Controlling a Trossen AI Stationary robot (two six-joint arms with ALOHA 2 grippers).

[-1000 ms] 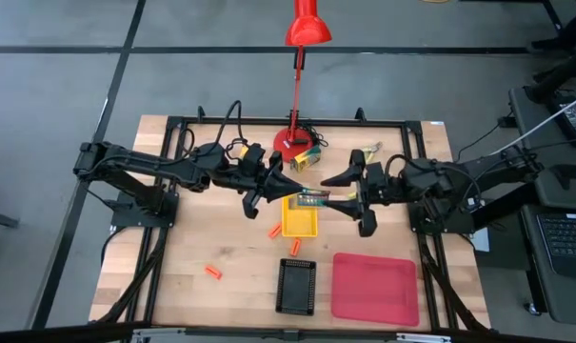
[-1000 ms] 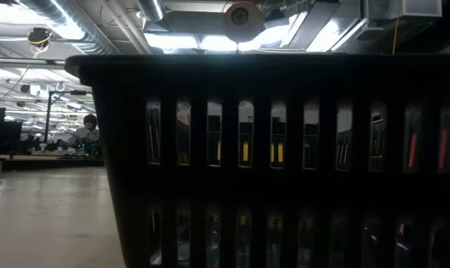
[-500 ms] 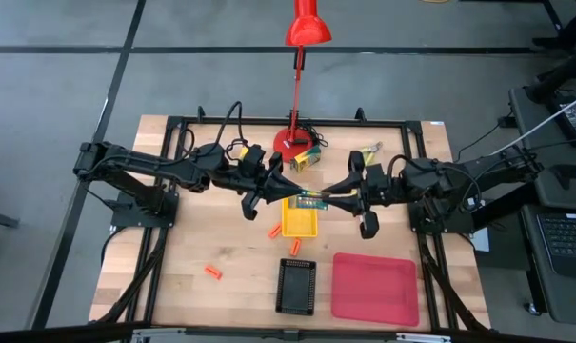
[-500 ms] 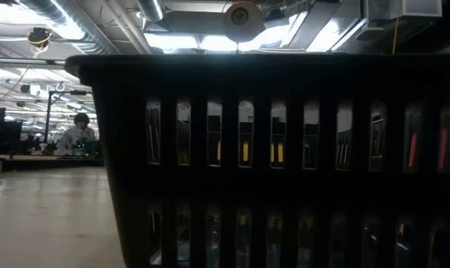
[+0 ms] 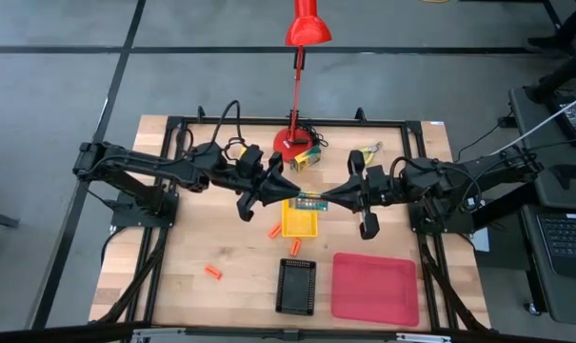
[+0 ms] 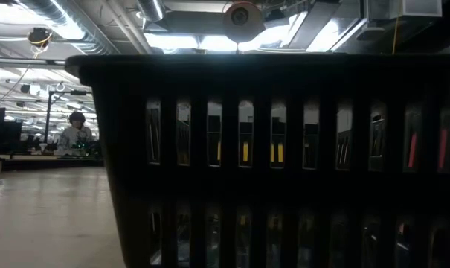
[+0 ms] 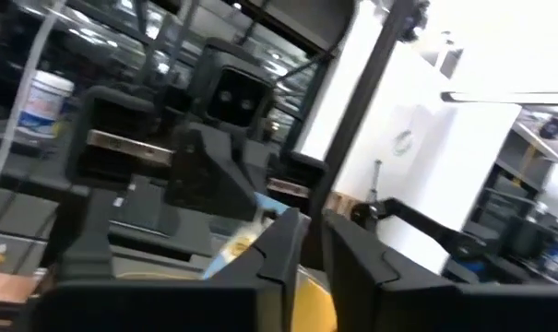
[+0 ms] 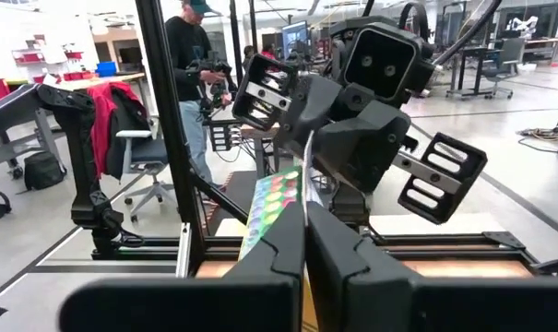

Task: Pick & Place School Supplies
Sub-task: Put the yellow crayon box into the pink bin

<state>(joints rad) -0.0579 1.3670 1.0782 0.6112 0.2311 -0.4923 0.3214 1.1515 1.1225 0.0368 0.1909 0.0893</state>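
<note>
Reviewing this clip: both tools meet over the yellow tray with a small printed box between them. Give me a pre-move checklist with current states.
1. Right tool shut on the printed box: ok; the right wrist view shows the box clamped.
2. Left tool also gripping the box: cannot tell; its fingers look nearly shut at the box's other end.
3. Box above the yellow tray: ok.
4. Yellow tray free of other items: cannot tell, partly hidden.
5. Supplies left on the table: not ok; orange sticks and a second box are still out.

Overhead, table-level, two facing wrist views.
</note>
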